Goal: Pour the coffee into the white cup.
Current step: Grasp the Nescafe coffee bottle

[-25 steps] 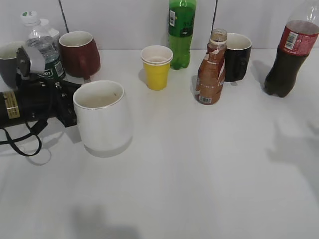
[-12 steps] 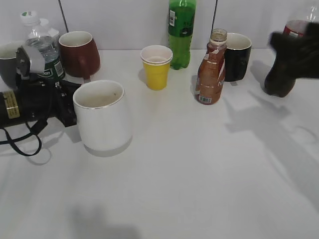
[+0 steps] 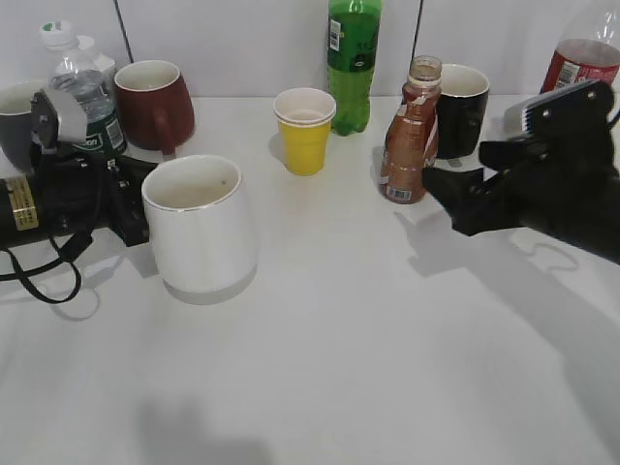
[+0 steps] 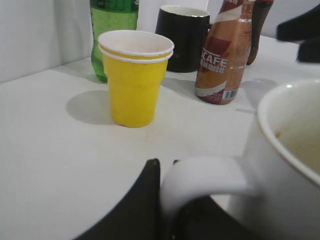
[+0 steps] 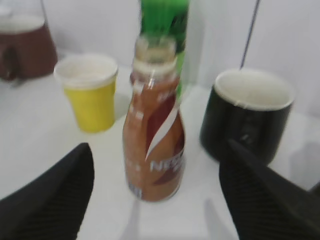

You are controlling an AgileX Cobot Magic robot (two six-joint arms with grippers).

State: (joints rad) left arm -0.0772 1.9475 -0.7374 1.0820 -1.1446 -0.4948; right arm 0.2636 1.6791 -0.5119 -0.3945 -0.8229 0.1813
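Observation:
The coffee bottle (image 3: 411,136) stands upright and uncapped at the back middle, with dark brown liquid and an orange-brown label. It also shows in the left wrist view (image 4: 225,55) and the right wrist view (image 5: 155,145). The large white cup (image 3: 199,228) stands at the front left. My left gripper (image 3: 136,208) is shut on its loop handle (image 4: 200,175). My right gripper (image 3: 453,167) is open just right of the coffee bottle. In the right wrist view its fingers (image 5: 55,195) stand wide apart, short of the bottle, not touching it.
A yellow paper cup (image 3: 304,131), a green bottle (image 3: 353,63) and a black mug (image 3: 461,108) stand close around the coffee bottle. A cola bottle (image 3: 581,58) is at the back right. A maroon mug (image 3: 153,102), a water bottle (image 3: 82,87) and a grey mug (image 3: 15,121) stand at the back left.
My right arm has come in from the right and moved left toward the coffee bottle. The left gripper and white cup have not moved.

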